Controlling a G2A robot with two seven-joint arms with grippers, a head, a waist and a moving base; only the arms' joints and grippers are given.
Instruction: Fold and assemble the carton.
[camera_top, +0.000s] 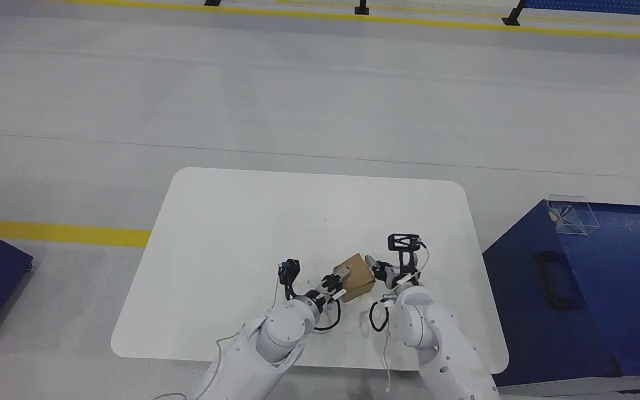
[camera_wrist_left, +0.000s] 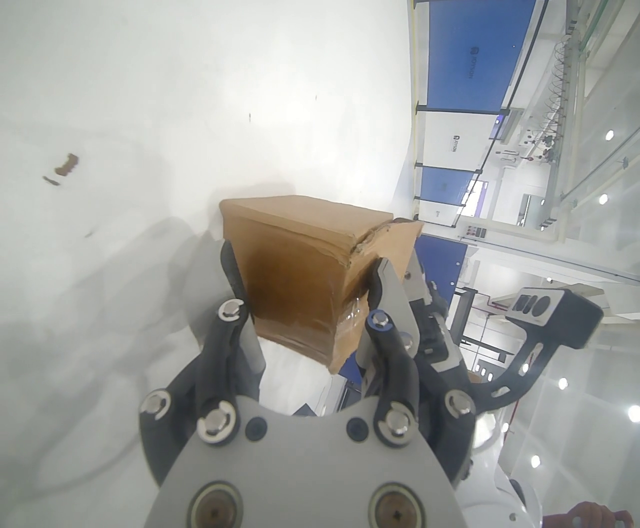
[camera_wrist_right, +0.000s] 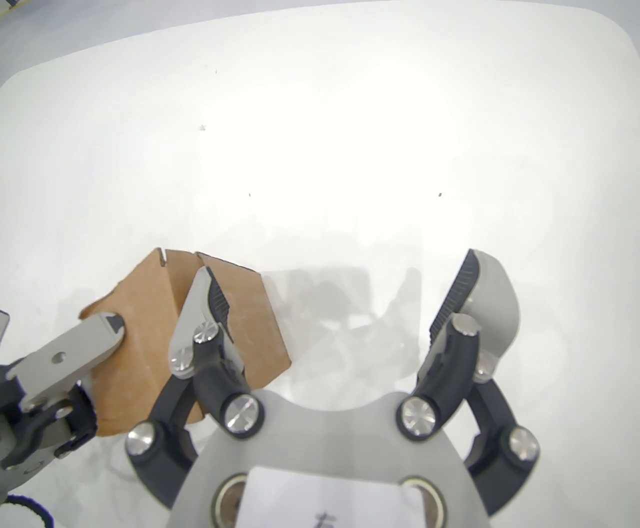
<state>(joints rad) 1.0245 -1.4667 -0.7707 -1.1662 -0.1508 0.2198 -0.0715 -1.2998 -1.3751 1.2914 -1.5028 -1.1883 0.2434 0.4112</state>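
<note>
We see the brown cardboard carton (camera_top: 354, 275) (camera_wrist_left: 305, 270) (camera_wrist_right: 150, 340) over the white tabletop (camera_top: 250, 220). It is near the middle, a little to the right, and turned at an angle to the tabletop's edges. The left gripper (camera_top: 330, 284) (camera_wrist_left: 306, 267) is clamped on the carton, with one finger pressed against each of two opposite faces. One upper corner of the carton is crumpled and torn, and clear tape shows on the edge nearest the left wrist. We cannot tell whether the carton rests on the tabletop or is held just above it.

The right gripper (camera_top: 380, 268) (camera_wrist_right: 340, 272) sits just beside the carton on its right, jaws spread wide with nothing between them. One of its fingers (camera_wrist_right: 210, 295) overlaps the carton's side wall, and we cannot tell whether it touches. A small brown scrap (camera_wrist_left: 66, 165) lies on the tabletop, well apart from the carton.
</note>
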